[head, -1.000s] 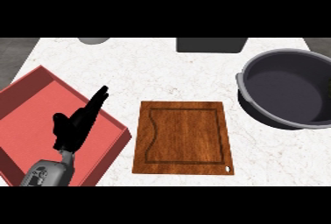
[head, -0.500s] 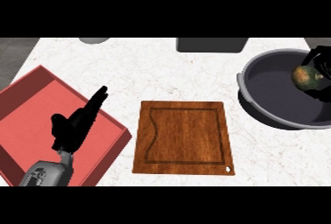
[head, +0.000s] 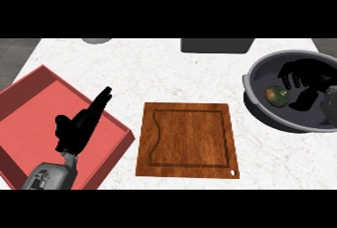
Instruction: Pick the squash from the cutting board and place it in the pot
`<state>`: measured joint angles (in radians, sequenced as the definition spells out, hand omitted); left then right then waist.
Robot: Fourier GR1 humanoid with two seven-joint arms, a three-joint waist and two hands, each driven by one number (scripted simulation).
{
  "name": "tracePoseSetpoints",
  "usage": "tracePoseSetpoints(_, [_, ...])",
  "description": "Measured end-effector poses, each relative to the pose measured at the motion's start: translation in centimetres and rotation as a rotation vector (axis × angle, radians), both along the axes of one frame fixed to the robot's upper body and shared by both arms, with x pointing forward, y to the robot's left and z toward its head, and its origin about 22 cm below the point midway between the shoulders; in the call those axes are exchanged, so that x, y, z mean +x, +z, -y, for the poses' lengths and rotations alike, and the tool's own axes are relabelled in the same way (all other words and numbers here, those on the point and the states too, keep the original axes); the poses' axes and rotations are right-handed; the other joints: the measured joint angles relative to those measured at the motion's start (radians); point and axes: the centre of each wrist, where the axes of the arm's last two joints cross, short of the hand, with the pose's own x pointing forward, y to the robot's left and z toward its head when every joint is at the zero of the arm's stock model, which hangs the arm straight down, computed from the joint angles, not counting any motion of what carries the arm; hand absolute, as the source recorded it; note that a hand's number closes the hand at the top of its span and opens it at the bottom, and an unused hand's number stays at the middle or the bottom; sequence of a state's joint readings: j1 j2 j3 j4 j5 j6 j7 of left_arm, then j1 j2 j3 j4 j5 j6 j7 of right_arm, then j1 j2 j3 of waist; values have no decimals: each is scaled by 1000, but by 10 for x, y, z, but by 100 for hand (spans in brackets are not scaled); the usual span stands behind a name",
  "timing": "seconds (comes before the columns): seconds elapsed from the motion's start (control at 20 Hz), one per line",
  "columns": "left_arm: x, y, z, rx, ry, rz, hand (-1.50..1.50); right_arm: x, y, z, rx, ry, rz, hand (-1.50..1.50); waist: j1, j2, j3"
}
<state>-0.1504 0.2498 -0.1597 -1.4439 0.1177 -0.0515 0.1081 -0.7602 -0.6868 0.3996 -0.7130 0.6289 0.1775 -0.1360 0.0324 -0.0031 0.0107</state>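
Observation:
The green squash (head: 276,95) lies inside the dark grey pot (head: 258,103) at the right, near its left wall. My right hand (head: 304,78) hovers over the pot's inside, just right of the squash, fingers spread and apart from it. The wooden cutting board (head: 187,139) in the middle of the counter is bare. My left hand (head: 80,125) rests open at the lower left, fingers straight and pointing up over the red tray.
A red tray (head: 33,111) fills the left side, beside the board. A dark grey box (head: 217,45) and a grey round object (head: 97,41) stand at the counter's far edge. White marble counter shows between board and pot.
The right hand came into view over the pot's right rim carrying the squash, then moved left into the pot. The squash now lies in the pot, out of the hand. Left hand unmoved.

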Motion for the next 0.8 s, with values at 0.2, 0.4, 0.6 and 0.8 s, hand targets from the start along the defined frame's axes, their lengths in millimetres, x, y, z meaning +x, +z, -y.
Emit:
tracePoseSetpoints(0.2, [-3,-1,-2,3,-1,5,0,9,-8,-14,7,-18,-82,-150,-1,-1,3])
tracePoseSetpoints(0.4, [-4,-3,-4,4,10,5,0,16,-12,-36,249,10,-13,-150,-16,-3,5])
tracePoseSetpoints(0.6, [-8,-3,-10,1,22,-1,0,22,-4,-46,552,-2,99,-150,-27,-6,5])
tracePoseSetpoints(0.8, [-8,-3,-8,2,33,0,0,25,9,-32,803,-92,224,-150,-33,-5,5])
